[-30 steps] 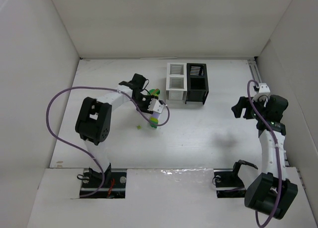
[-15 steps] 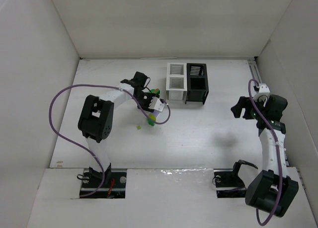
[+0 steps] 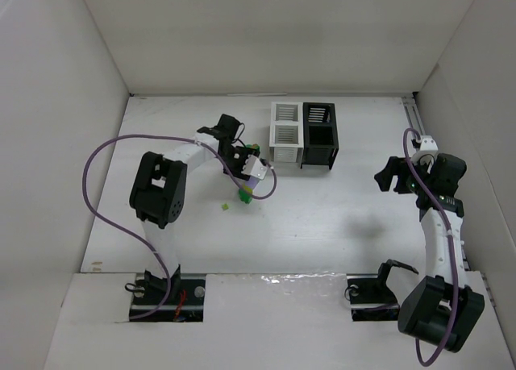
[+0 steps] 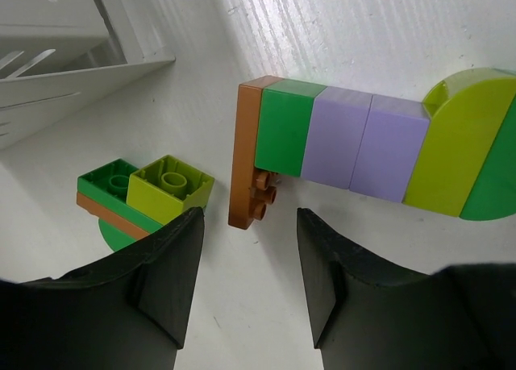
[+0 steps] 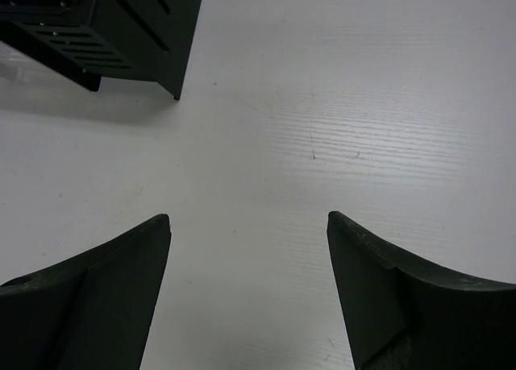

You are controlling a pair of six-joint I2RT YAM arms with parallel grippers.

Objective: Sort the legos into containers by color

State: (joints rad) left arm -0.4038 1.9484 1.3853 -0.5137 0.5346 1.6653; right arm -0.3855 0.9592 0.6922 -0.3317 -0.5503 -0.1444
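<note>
A long lego stack (image 4: 355, 144) lies flat on the table: an orange-brown plate, then green, two lavender, yellow-green and green bricks. It shows in the top view (image 3: 246, 193) too. A small stack (image 4: 145, 194) of green, yellow-green and orange-brown stands behind it in the top view (image 3: 251, 150). My left gripper (image 4: 248, 237) is open and empty, its jaws just short of the orange-brown end; in the top view it (image 3: 241, 171) sits between the two stacks. The containers (image 3: 304, 135) stand behind, two white and two black. My right gripper (image 5: 248, 225) is open and empty over bare table.
A tiny yellow-green piece (image 3: 227, 206) lies left of the long stack. A white bin's wall (image 4: 72, 39) is close on the left gripper's far left. A black bin's corner (image 5: 121, 23) is ahead of the right gripper (image 3: 388, 176). White walls enclose the table.
My left arm has shifted a little toward the far side and the bins, with the gripper staying by the stacks. My right arm has barely moved.
</note>
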